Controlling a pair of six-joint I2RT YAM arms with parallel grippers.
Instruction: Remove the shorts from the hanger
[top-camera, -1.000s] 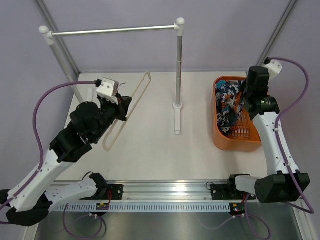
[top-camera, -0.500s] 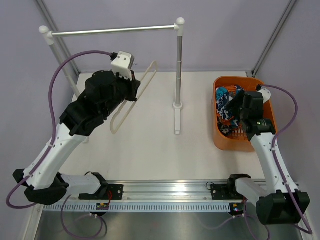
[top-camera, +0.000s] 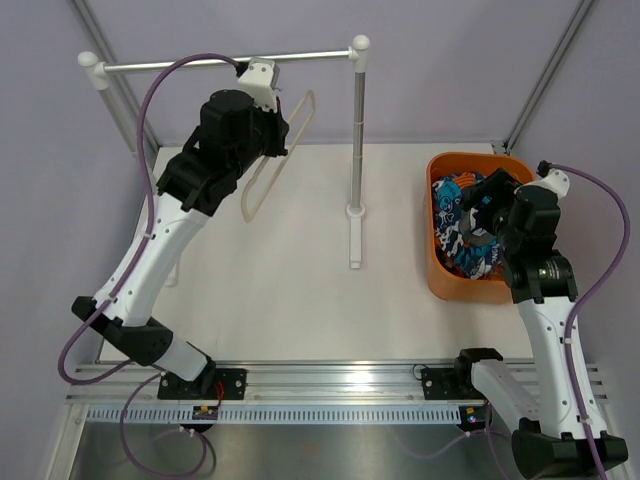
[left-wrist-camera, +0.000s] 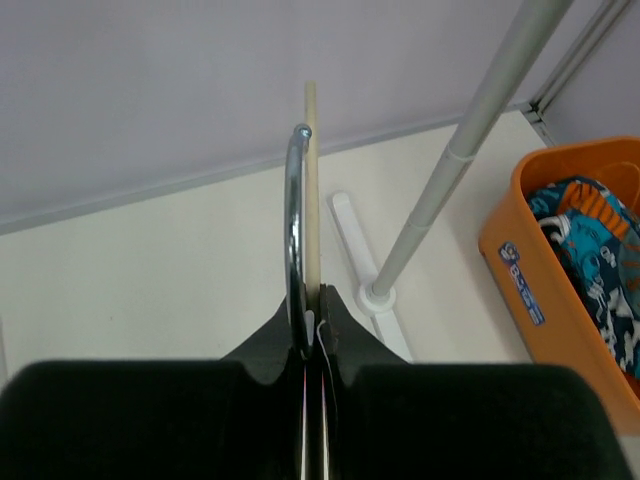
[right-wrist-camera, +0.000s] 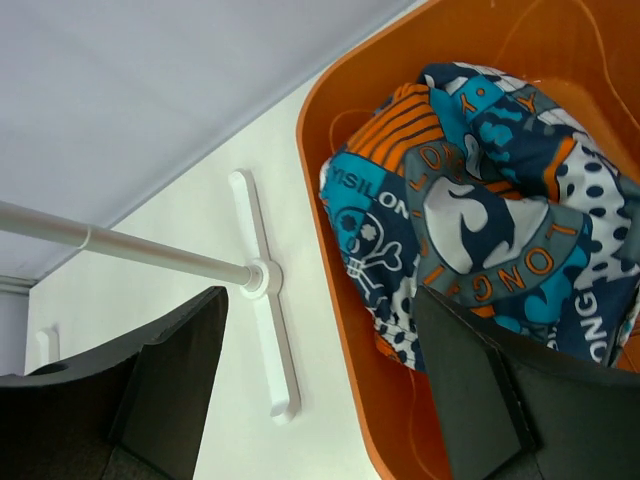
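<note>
While left gripper (left-wrist-camera: 312, 318) holds hanger (left-wrist-camera: 312, 180) aloft, right gripper (right-wrist-camera: 320, 300) gapes over shorts (right-wrist-camera: 480, 210).

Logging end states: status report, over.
Left gripper shut on bare hanger. Right gripper open above orange basket. Shorts off hanger, bunched in basket. No obstruction seen.

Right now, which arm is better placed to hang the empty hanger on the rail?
Left. The left pincer is shut on the hanger near the rail. The right pincer is open over the basket with the shorts, far from it.
</note>
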